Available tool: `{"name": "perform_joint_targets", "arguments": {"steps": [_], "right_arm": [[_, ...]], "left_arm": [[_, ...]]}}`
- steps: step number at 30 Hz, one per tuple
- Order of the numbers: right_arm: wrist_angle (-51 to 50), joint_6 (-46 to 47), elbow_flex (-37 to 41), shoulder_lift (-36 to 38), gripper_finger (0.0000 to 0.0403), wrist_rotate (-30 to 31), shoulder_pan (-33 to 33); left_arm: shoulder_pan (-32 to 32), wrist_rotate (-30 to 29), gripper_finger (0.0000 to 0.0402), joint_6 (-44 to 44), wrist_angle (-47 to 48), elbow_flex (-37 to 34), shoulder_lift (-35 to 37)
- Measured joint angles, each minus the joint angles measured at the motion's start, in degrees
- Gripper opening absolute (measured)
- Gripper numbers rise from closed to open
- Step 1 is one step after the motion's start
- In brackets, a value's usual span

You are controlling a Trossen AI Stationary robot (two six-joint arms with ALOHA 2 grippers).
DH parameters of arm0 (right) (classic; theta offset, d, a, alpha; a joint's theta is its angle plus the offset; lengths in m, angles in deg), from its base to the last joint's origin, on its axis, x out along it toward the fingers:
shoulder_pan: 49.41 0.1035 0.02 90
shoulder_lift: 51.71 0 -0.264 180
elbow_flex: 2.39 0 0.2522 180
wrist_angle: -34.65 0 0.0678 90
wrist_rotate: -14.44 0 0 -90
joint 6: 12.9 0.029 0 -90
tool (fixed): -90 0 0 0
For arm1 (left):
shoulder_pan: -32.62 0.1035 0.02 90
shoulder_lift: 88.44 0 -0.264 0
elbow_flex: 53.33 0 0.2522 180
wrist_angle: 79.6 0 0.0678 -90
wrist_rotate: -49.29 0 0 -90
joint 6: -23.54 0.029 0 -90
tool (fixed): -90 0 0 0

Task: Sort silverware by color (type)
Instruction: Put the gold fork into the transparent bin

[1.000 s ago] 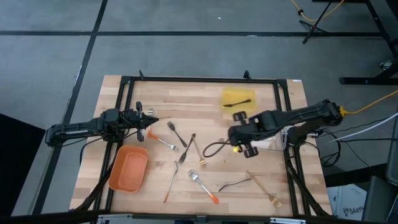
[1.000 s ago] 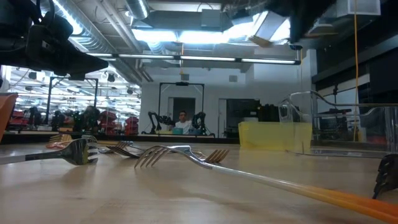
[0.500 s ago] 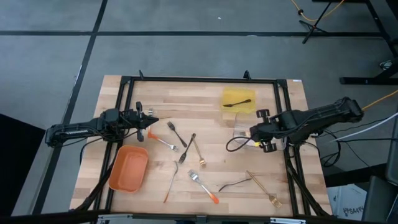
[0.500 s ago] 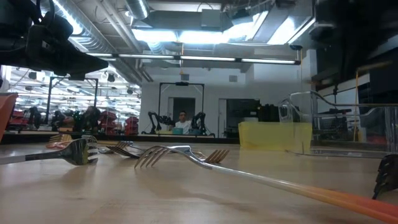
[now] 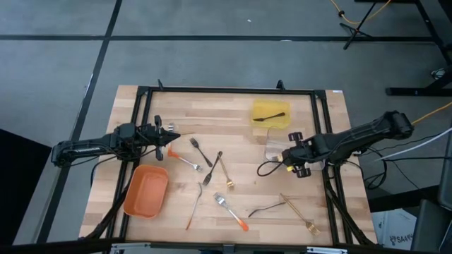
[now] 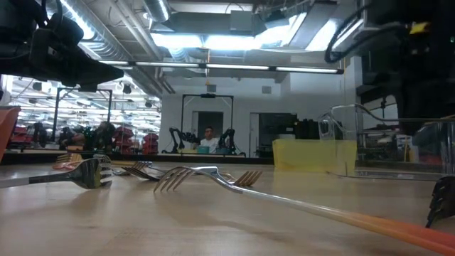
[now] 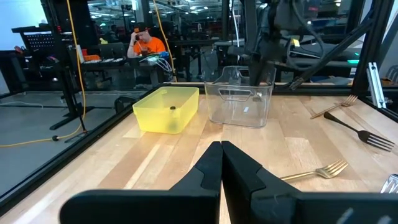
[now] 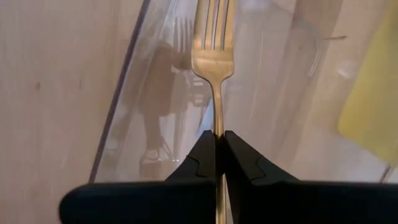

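Right hand (image 8: pixel 216 149) clamped on a gold fork (image 8: pixel 212 43), tines poised over the clear tray (image 5: pixel 277 149) at the worktop's (image 5: pixel 226 113) right side, just near of the yellow tray (image 5: pixel 270 113). Left hand (image 7: pixel 221 163) shut and empty at far left. Other forks (image 5: pixel 205 173) scattered mid-worktop, beside the orange tray (image 5: pixel 146 191).

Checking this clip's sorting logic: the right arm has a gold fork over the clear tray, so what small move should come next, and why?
Probably lower slightly and open the fingers. The right gripper is shut on the gold fork, whose tines hang over the clear tray, the bin beside the yellow tray that holds a dark utensil. The left gripper waits shut near the orange tray.
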Motion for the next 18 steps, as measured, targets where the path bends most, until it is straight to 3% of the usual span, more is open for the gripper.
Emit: {"name": "perform_joint_targets", "arguments": {"steps": [7,13,18], "right_arm": [[2.41,-0.07,-0.17,0.0,0.0002,0.35,-1.8],[2.38,-0.58,-0.17,-0.02,0.0002,-0.27,-7.68],[2.75,-5.89,-0.17,-0.09,0.0002,-4.13,-12.74]], "left_arm": [[-0.02,-0.02,0.0,0.0,0.0,0.01,0.0],[0.0,-0.02,0.0,0.0,0.0,0.02,0.0],[-0.02,-0.02,0.0,0.0,0.0,0.0,-0.01]]}}
